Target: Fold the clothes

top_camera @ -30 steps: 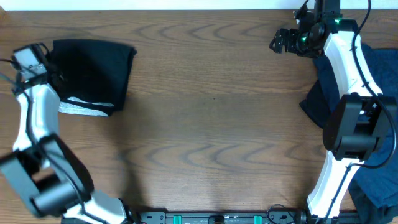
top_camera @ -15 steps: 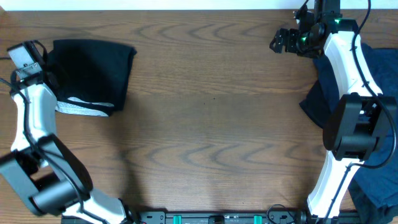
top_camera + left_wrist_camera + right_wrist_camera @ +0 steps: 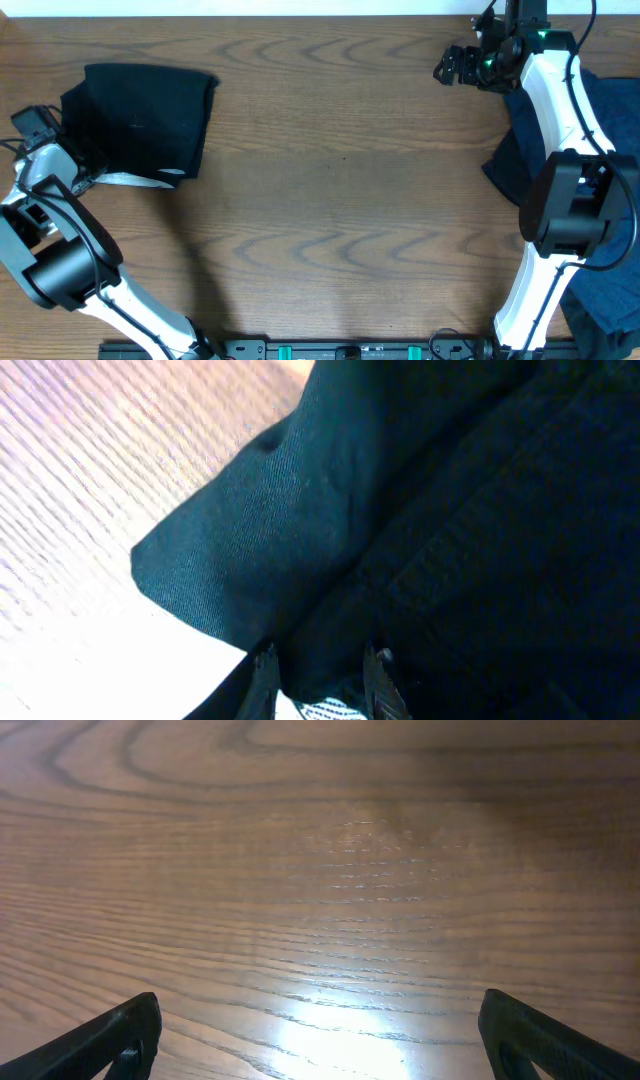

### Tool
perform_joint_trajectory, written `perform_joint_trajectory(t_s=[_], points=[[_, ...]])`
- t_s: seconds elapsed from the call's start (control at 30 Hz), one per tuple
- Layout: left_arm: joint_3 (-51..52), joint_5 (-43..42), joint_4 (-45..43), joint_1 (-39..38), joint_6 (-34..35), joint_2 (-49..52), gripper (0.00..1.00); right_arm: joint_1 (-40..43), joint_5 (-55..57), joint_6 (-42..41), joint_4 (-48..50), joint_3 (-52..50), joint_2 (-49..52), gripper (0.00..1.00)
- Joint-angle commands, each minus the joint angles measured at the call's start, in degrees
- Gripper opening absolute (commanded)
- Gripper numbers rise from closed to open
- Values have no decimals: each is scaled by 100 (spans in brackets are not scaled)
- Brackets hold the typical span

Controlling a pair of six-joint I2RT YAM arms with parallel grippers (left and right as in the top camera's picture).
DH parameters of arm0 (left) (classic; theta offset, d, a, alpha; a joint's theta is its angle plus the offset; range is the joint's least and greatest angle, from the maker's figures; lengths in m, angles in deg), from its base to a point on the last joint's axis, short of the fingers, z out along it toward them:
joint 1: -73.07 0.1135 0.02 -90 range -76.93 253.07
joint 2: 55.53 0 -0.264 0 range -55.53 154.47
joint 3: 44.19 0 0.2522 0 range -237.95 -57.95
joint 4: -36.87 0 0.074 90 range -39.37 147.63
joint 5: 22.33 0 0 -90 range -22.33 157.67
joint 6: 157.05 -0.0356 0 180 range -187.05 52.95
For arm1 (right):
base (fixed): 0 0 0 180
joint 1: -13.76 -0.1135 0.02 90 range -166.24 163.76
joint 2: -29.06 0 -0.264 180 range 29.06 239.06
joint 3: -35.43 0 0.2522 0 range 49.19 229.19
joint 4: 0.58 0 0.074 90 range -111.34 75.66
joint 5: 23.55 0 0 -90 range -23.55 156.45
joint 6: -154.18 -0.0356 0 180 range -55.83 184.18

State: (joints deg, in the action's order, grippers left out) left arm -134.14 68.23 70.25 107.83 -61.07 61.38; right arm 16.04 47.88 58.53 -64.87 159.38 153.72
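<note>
- The black garment (image 3: 150, 115) lies on the far left part of the table (image 3: 340, 200), already roughly doubled over, with a strip of white lining (image 3: 135, 180) showing along its near edge.
- The left end effector (image 3: 320, 678) is narrowed onto a fold at the garment's left edge, and dark cloth fills the gap between its fingers. The pinch looks shallow, so lift gently and watch that the fold does not slip out.
- Carry the pinched edge low and straight across toward the garment's right edge. Lay it flat so the lining ends up covered and no wrinkle gets trapped.
- The right end effector (image 3: 320, 1045) stands wide and holds nothing, hovering over bare wood at the far right. It could press down the opposite edge to stop the whole piece from sliding.
- The blue clothes (image 3: 615, 95) are heaped at the right edge and are not yet folded.
</note>
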Motion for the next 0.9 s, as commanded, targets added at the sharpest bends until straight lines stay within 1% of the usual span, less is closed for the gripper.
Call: perform_joint_trajectory(t_s=[0.0,0.17,0.27,0.3,0.33,0.4,0.47,0.53,0.7,0.87], points=[[-109,-13,-26,-9,-31,-293,30,0,-2,-4,-4,48,-24,99],[-181,-15,9,-31,11,-1294,30,0,-2,-4,-4,48,-24,99],[-179,-39,341,-142,262,-1958,31,0,-2,-4,-4,48,-24,99],[-179,-153,490,-190,317,-2090,30,0,-2,-4,-4,48,-24,99],[-179,-450,715,-258,339,-2240,30,0,-2,-4,-4,48,-24,99],[-177,-1307,1158,-409,450,-2393,30,0,-2,-4,-4,48,-24,99],[-138,-2328,1639,-647,463,-2389,31,0,-2,-4,-4,48,-24,99],[-44,-2612,1875,-872,461,-2312,30,0,-2,-4,-4,48,-24,99],[273,-2603,2046,-1425,350,-1952,30,0,-2,-4,-4,48,-24,99],[376,-2402,2020,-1488,352,-1552,30,0,-2,-4,-4,48,-24,99]])
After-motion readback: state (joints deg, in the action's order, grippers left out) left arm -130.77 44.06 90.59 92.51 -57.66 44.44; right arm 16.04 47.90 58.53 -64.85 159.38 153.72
